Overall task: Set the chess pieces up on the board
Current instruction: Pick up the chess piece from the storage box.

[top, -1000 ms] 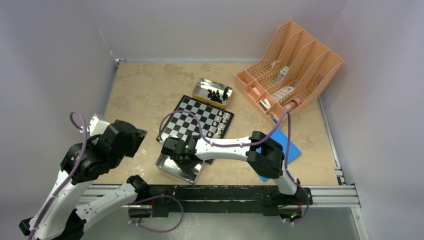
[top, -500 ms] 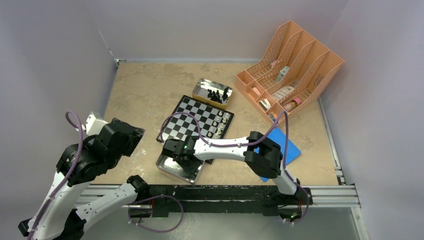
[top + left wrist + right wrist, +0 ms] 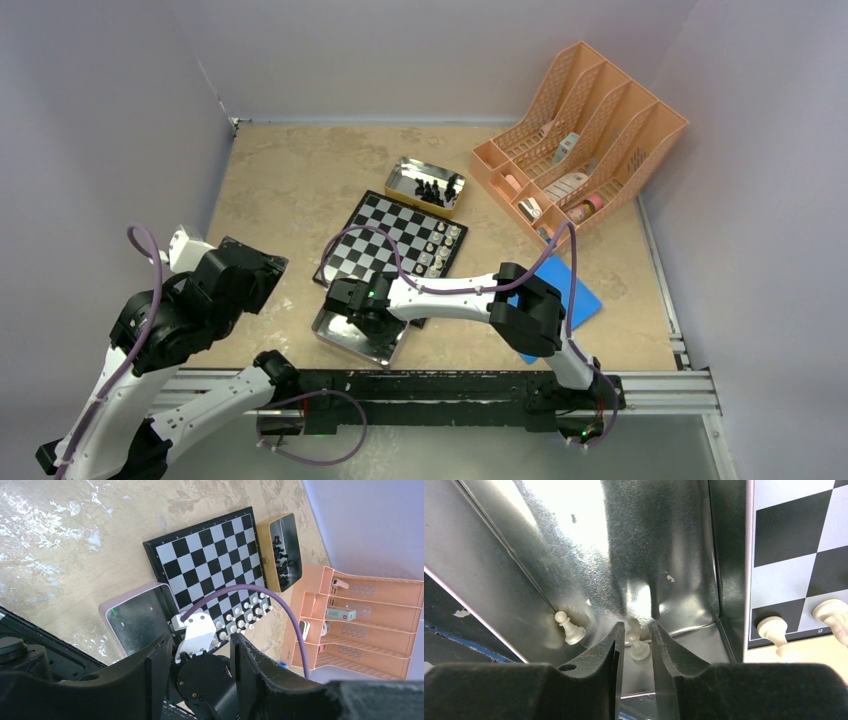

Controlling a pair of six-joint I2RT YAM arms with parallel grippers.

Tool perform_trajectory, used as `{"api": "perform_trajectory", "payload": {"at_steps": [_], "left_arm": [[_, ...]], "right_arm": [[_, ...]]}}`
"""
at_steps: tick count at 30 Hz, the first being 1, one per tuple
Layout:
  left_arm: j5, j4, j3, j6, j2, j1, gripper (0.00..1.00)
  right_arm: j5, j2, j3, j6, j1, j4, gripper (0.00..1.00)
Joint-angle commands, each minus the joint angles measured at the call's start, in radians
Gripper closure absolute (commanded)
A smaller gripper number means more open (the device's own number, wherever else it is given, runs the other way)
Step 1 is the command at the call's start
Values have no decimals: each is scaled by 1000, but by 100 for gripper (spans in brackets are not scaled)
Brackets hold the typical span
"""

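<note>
My left hand [image 3: 199, 645] hung at the left of the overhead view, half open and empty, well clear. In the right wrist view a spare white pawn [image 3: 569, 627] lay on its side lower left in the near tin [image 3: 664, 555], not to be nudged. The right hand [image 3: 636, 627] straddled the second pawn [image 3: 639, 649] at bottom centre, jaws narrow; whether they pinched it I couldn't tell. I judged a square squeeze and a straight lift over the tin wall best. Rightward lay the board [image 3: 794, 540], white pieces [image 3: 772, 628] crowding its right edge, then the orange rack [image 3: 590, 120] on the tabletop [image 3: 290, 170].
</note>
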Motion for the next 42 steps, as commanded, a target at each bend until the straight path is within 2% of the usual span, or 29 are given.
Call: {"api": "perform_trajectory", "payload": {"at_steps": [1,16,23,30,36,40,42], "left_arm": [[-14,7,11,17,-7,1,54],[-42,7,19,35,-11,1,53],[-44,23,17,59,-5,2,53],[-8,84,16,140,9,2,55],[54,201,-6,273,2,2,56],[120,285,-40,360,4,2,57],[150,298,-50,371,13,2,57]], "right_arm": [[-10,-7,16,-19,-2,-31,71],[-21,31,38,-43,-2,-51,75],[-24,30,83,-48,-2,-77,87],[38,11,252,-41,-22,-112,95],[33,-97,231,-3,-120,3,93],[2,-219,105,14,-202,166,92],[3,-270,21,0,-232,302,93]]}}
